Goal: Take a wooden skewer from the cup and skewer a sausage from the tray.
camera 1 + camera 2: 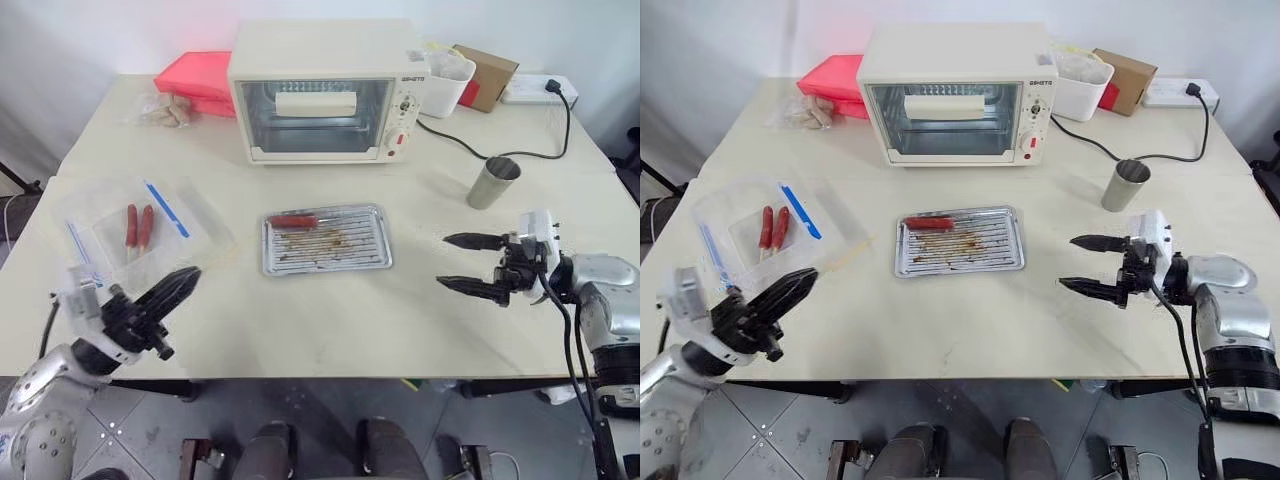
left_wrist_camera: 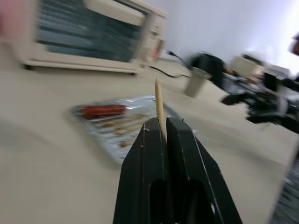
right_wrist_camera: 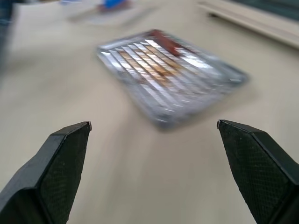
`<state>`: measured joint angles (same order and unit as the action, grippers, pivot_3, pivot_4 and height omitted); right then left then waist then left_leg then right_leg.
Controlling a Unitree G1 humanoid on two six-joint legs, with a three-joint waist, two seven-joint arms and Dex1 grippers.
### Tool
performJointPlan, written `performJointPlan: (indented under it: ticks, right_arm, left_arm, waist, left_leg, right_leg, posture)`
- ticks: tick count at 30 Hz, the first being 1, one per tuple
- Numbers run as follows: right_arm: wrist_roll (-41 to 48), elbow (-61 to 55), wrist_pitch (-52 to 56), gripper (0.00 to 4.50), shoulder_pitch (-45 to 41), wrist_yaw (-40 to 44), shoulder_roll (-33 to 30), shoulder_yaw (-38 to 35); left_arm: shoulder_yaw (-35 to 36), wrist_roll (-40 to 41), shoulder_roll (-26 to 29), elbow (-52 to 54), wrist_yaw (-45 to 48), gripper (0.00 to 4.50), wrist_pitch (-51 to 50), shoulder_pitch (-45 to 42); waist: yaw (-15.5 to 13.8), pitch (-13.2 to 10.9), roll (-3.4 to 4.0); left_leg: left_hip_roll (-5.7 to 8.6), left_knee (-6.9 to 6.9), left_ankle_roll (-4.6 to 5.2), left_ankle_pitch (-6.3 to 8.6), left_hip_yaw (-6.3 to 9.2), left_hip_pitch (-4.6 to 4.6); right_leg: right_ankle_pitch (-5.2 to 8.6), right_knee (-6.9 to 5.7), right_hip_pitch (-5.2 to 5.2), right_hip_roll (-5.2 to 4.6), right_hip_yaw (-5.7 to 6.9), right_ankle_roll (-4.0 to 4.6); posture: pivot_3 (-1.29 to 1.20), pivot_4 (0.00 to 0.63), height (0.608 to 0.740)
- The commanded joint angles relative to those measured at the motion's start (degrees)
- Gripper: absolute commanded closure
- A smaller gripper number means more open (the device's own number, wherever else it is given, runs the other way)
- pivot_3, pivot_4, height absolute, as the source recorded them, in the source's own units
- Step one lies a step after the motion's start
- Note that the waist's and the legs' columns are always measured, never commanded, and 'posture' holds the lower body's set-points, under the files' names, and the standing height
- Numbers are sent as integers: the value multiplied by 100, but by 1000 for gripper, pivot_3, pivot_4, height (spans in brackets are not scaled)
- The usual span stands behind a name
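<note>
Left pincer pinching wooden skewer; right pincer spread; toaster oven behind tray.

So the worktop is a big pale cream square. Dead centre sits the tray, and off to the right stands the cup. A clear plastic bag with a blue stripe lies on the left. Along the back edge there's a white toaster oven, a red box beside it, a white tub, a cardboard box and a power strip with its black cable trailing forward across the top.
</note>
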<state>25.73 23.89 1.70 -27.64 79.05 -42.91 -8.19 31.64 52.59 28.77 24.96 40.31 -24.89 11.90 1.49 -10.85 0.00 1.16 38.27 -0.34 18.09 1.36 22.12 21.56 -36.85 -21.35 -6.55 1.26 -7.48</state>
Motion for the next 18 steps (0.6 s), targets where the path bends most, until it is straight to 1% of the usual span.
performJointPlan:
  ticks: [1, 6, 9, 11, 13, 15, 18]
  right_arm:
    - [-64, 29, -432, 6, -21, -88, 102, -151]
    - [-70, -415, 131, 6, -372, -62, 217, 222]
    - [-714, -682, 721, 6, -1041, -659, 347, 828]
    - [-1491, -744, 1362, 6, -1666, -1127, 493, 1523]
    - [-1689, -728, 1742, 6, -2234, -1362, 869, 1849]
    - [-1795, -646, 2072, 6, -2609, -1508, 1157, 2018]
    - [-2213, -38, 2433, 6, -3356, -1832, 1739, 2443]
  left_arm:
    - [299, -279, -141, 305, -161, 4500, 436, 323]
    - [495, -298, -213, 337, -199, 4500, 620, 693]
    - [573, -270, -144, 246, -113, 4500, 633, 832]
    - [600, -250, -110, 177, -118, 4500, 618, 840]
    - [583, -256, -90, 129, -134, 4500, 616, 808]
    - [562, -263, -77, 99, -144, 4500, 619, 779]
    - [506, -304, -86, 33, -193, 4500, 623, 694]
  waist:
    - [0, 0, 0]
    - [7, -1, -1]
    - [29, -1, 0]
    - [30, 0, 0]
    - [16, 0, 0]
    - [16, 0, 0]
    - [11, 0, -1]
  left_leg:
    - [0, -1, 0, 0, -3, -3]
    - [-2, -1, 0, 0, -3, -2]
    - [-6, -1, -1, 0, -6, -3]
    - [-10, -3, -4, 0, -7, -3]
    - [-14, -6, -8, 0, -7, -2]
    - [-17, -12, -11, 2, -3, -1]
    - [-14, -16, -12, 2, 6, 6]
  right_leg:
    - [0, 0, 1, 0, -2, 0]
    - [0, 2, 0, -3, -4, 0]
    - [0, 0, -2, -7, -8, 0]
    - [-1, -3, -9, -7, -11, 2]
    - [-2, -2, -16, -7, -14, 5]
    - [-2, 2, -17, -6, -14, 8]
    - [-3, -3, -18, -7, -10, 9]
  posture:
    - [0, 150, 740]
    - [0, 150, 740]
    - [0, 150, 740]
    - [0, 150, 740]
    - [0, 150, 740]
    - [0, 150, 740]
    - [0, 150, 740]
